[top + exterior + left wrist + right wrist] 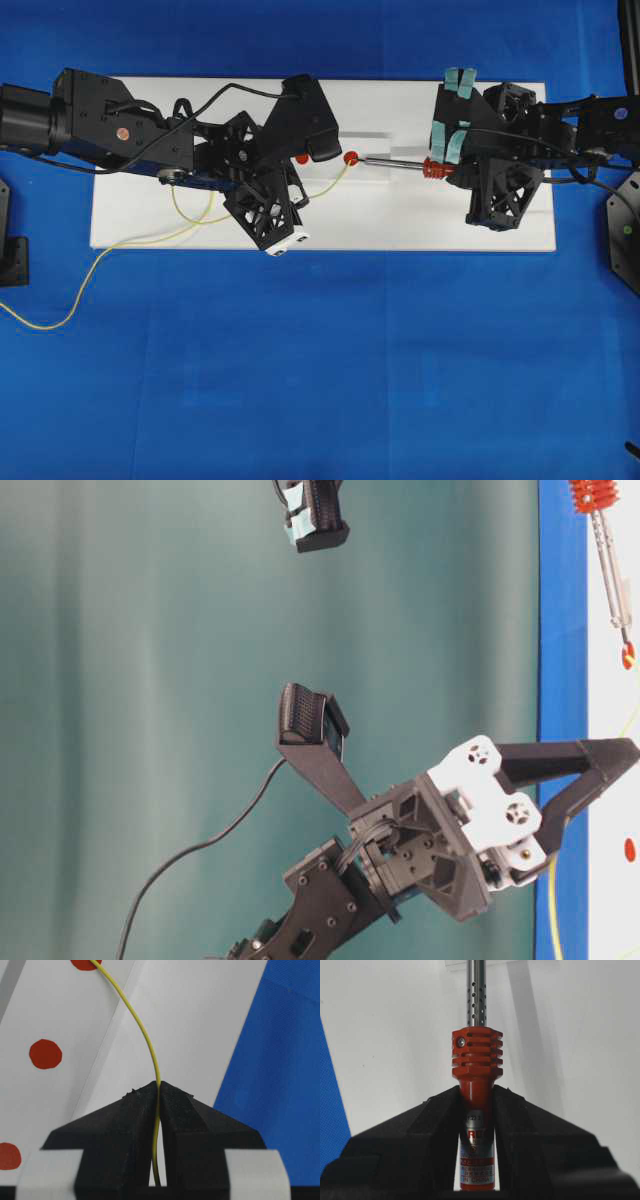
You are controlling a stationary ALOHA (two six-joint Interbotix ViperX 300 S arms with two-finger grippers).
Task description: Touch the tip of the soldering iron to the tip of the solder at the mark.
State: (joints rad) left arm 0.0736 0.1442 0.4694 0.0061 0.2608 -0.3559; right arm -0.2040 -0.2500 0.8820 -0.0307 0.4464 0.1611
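The soldering iron (400,164) slants down over the white board, its red-orange handle (476,1075) gripped by my shut right gripper (476,1091), which shows in the overhead view (452,168). Its dark tip sits at the right edge of a red mark (350,158). The solder (328,183) is a thin yellow wire pinched in my shut left gripper (159,1085), seen from above (298,190). Its free end reaches the same mark (85,962). The two tips are very close; I cannot tell whether they touch.
The white board (400,220) lies on a blue cloth (320,370). A second red dot (302,158) sits left of the mark; more dots show in the left wrist view (45,1053). The solder's slack trails off the board's left front (60,315).
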